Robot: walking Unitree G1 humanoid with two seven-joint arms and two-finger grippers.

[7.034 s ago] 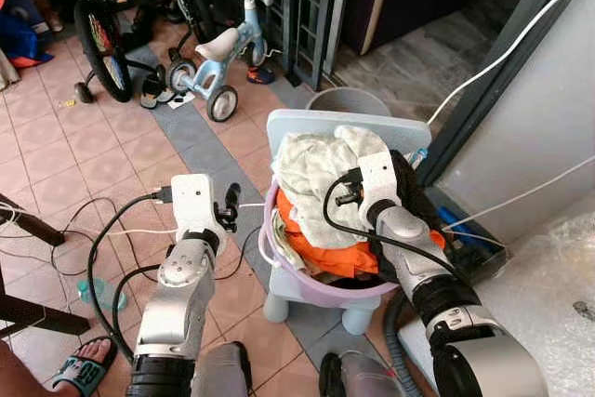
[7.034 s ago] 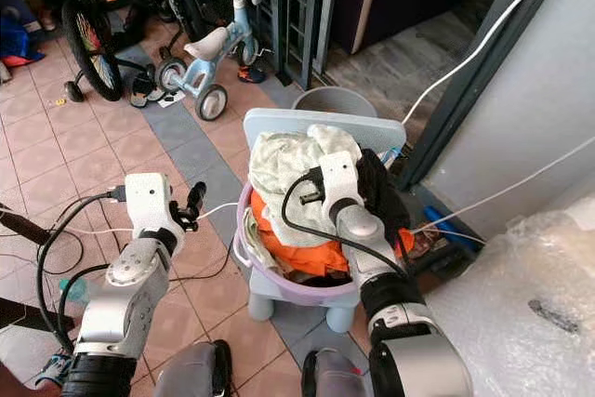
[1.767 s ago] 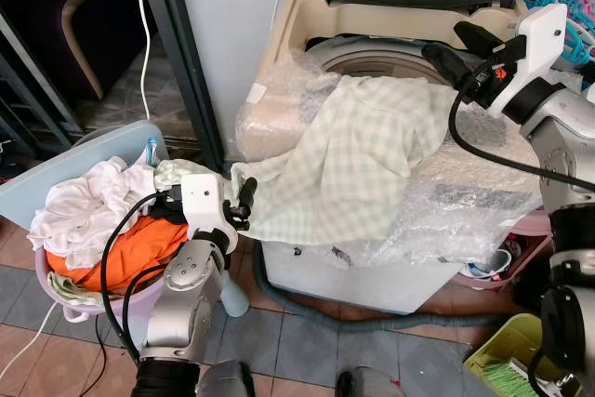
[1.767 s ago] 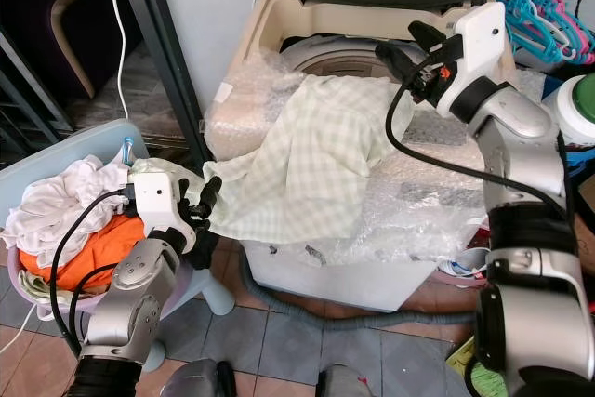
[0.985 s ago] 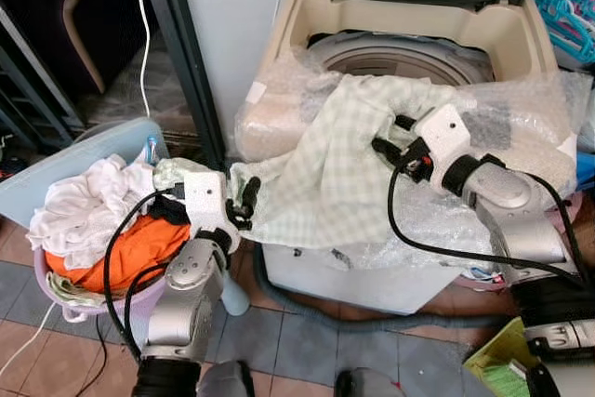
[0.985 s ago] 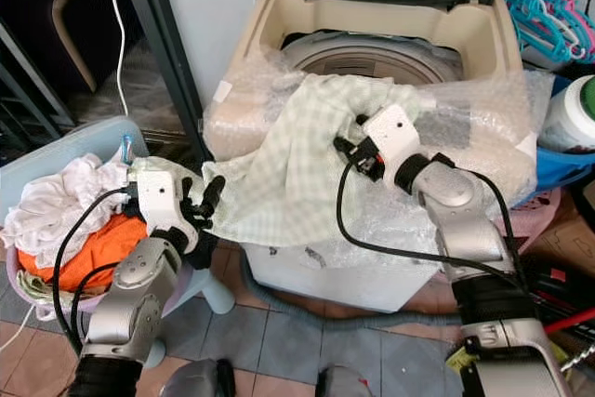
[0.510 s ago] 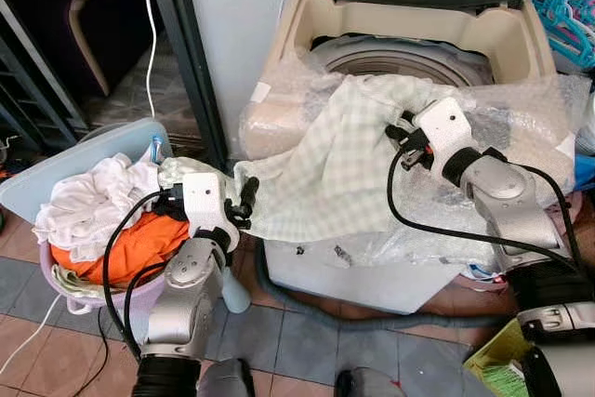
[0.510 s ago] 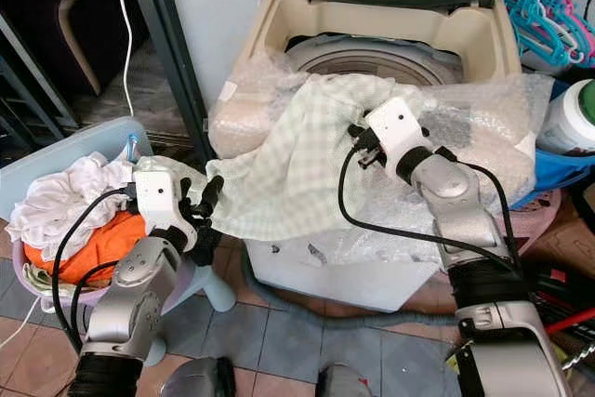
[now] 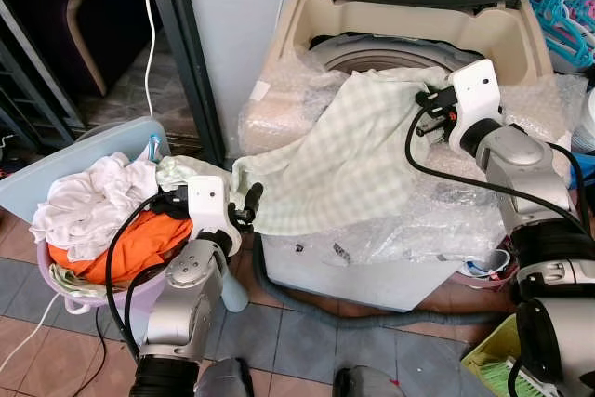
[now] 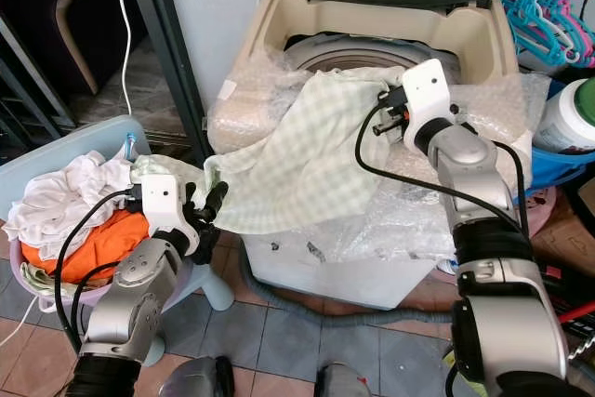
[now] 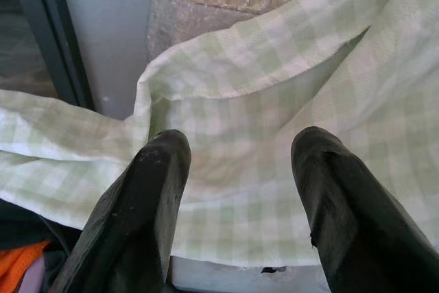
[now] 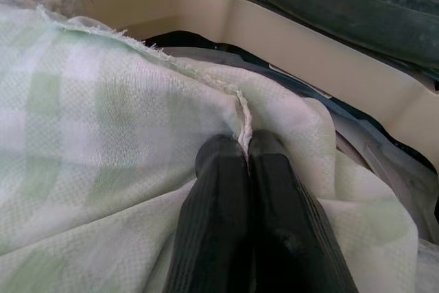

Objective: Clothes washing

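Observation:
A green-and-white checked cloth (image 9: 353,155) hangs from the open top of the beige washing machine (image 9: 507,33) down its bubble-wrapped front. My right gripper (image 12: 243,150) is shut on a fold of that cloth at the drum's rim, also seen from the head camera (image 9: 426,111). My left gripper (image 11: 241,147) is open just in front of the cloth's lower corner, without touching it, beside the laundry basket (image 9: 85,291). The purple basket holds a white garment (image 9: 88,202) and an orange one (image 9: 139,241).
Bubble wrap (image 9: 423,225) covers the machine's top and front. A dark metal post (image 9: 184,53) stands between basket and machine. A grey hose (image 9: 372,316) lies on the tiles under the machine. Hangers (image 9: 565,5) are at the far right, a yellow-green bin (image 9: 491,360) low right.
My right gripper has moved up and back toward the drum opening, pulling the checked cloth with it. The left arm has stayed by the basket.

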